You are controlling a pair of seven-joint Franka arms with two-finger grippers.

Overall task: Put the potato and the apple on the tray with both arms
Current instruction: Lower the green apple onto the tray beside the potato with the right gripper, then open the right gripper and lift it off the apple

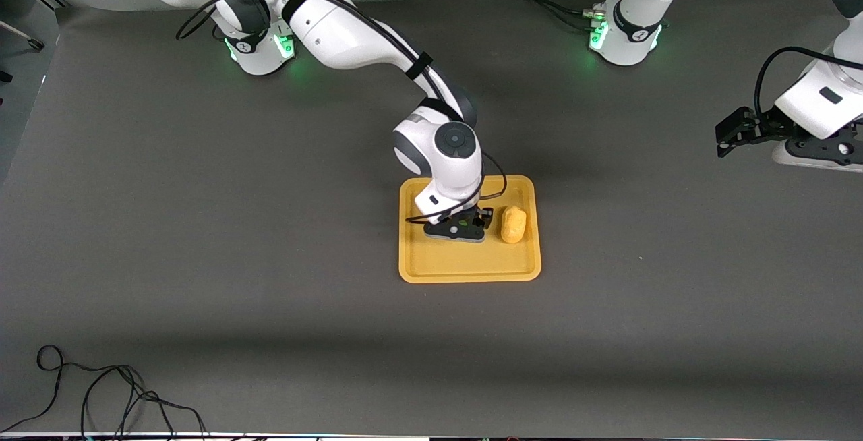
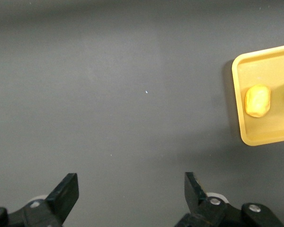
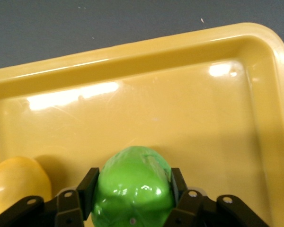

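Right gripper [image 1: 458,230] is low over the middle of the tray [image 1: 470,267], its fingers [image 3: 88,185] clamped on either side of the apple [image 3: 134,186]; the right wrist view shows the green fruit pinched between the two black pads just above the yellow tray floor, though whether it touches the floor cannot be told. In the front view the apple itself is hidden under the wrist of the right arm [image 1: 350,30], which reaches from its base down to the tray. Potato [image 1: 513,224] lies on the tray just beside the gripper, toward the left arm's end, apart from the rim and resting on its side. In the right wrist view the potato [image 3: 16,184] appears close beside the apple, with a narrow strip of tray between them. Left gripper [image 1: 735,132] hangs over bare grey table [image 1: 202,225] near the left arm's end, well apart from the tray, with its fingers [image 2: 66,191] spread wide and nothing between them; the left arm [image 1: 826,97] waits.
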